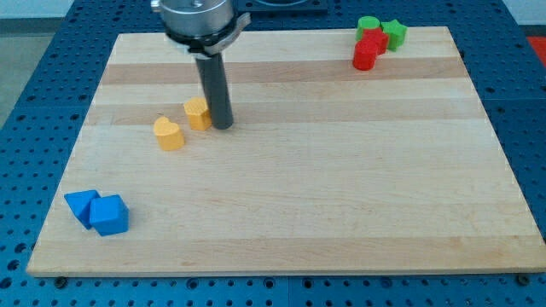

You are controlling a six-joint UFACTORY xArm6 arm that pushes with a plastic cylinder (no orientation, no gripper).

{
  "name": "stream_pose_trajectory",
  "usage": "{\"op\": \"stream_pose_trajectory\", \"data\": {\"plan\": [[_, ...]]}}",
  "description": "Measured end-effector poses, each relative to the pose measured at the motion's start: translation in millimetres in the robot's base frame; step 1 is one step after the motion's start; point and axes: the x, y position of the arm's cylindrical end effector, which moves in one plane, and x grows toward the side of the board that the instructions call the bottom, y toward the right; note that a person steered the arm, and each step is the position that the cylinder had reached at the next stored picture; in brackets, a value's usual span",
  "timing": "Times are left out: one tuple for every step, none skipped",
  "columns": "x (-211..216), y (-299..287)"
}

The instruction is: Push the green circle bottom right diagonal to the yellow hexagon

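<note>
Tip (223,126) sitting against the yellow hexagon; green circle far off at the board's far corner.

You are running a bare rod, no jaws, holding nothing; my tip is pressing the hexagon's (197,112) right side, or standing just beside it. A second yellow block (169,134), a heart, is lying just lower-left of the hexagon. The green circle (368,25) is waiting well right of and above the hexagon, touching two red blocks (368,49) and a green block (394,32). Risk, as I judge it: pulling away carelessly is nudging the hexagon, shifting your target spot; then pushing the circle out of that cluster is dragging red neighbours along. Blue blocks (98,211) are sitting well below-left of the hexagon. The rod is hiding the hexagon's right edge.
</note>
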Motion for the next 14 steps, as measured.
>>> {"op": "stream_pose_trajectory", "data": {"plan": [[-26.6, 27.6], [-69.3, 46.4], [-98.5, 69.6], [-89.1, 117.5], [-78.5, 173.9], [-78.6, 234.6], [-87.5, 281.4], [-113.5, 316.2], [-143.9, 343.6], [-177.1, 349.3], [-208.8, 349.3], [-209.7, 348.7], [-209.8, 346.7], [-209.7, 339.8]]}}
